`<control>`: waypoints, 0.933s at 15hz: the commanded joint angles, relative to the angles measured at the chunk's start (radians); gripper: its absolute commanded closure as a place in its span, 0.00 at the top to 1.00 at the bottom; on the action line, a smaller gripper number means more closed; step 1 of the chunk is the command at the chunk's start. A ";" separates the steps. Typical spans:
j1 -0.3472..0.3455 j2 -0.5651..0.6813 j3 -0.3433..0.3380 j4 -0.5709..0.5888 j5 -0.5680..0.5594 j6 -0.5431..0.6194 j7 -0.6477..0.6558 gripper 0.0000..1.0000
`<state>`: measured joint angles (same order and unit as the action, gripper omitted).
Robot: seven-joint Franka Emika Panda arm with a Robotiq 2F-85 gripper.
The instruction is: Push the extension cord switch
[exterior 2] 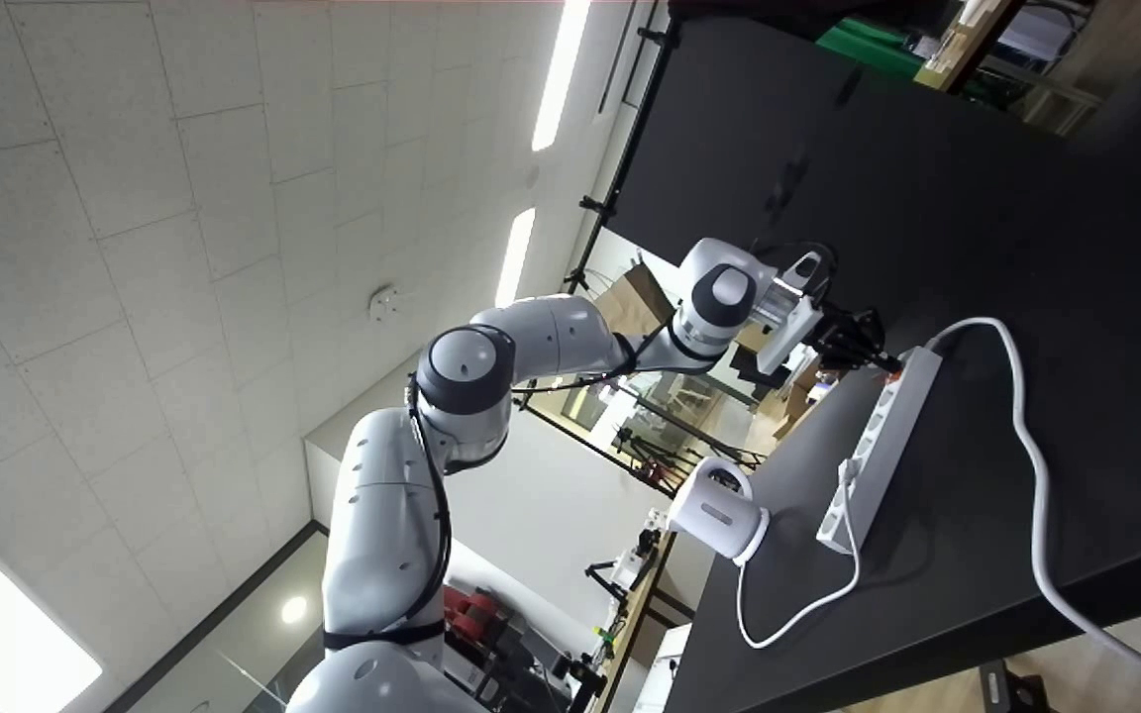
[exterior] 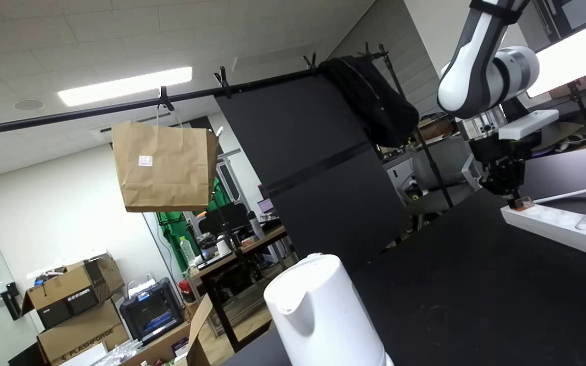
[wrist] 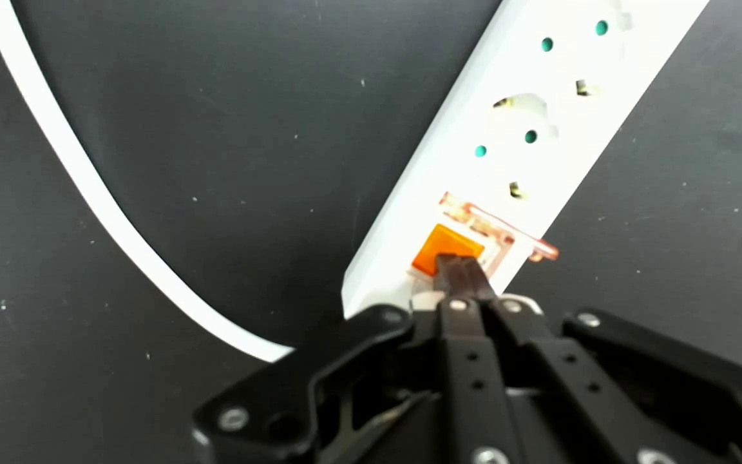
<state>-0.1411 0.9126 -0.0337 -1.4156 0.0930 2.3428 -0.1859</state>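
Your two fingers [wrist: 464, 277] are pressed together, their tips over the edge of the one orange switch [wrist: 447, 241]; whether they push it down, you cannot tell. One translucent reddish piece [wrist: 506, 227] stands beside that switch. Your single extension cord [exterior 2: 892, 446] lies on the black surface [exterior: 450, 290], its switch end beneath the fingers. You have one curving white cable [wrist: 62, 142] leading away from that end, and one kettle cable [exterior 2: 757, 646] running from the one plug [exterior 2: 849, 471] in the cord to the one white kettle [exterior 2: 714, 507].
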 commanded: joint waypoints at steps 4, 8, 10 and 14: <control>0.043 0.013 -0.015 -0.044 -0.094 0.045 0.025 0.00; 0.090 0.010 -0.045 -0.078 -0.180 0.083 0.056 0.00; 0.114 0.006 -0.065 -0.098 -0.221 0.108 0.076 0.00; 0.163 -0.009 -0.105 -0.158 -0.295 0.165 0.126 0.00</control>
<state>-0.0169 0.8872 -0.1124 -1.4986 -0.1494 2.4438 -0.1254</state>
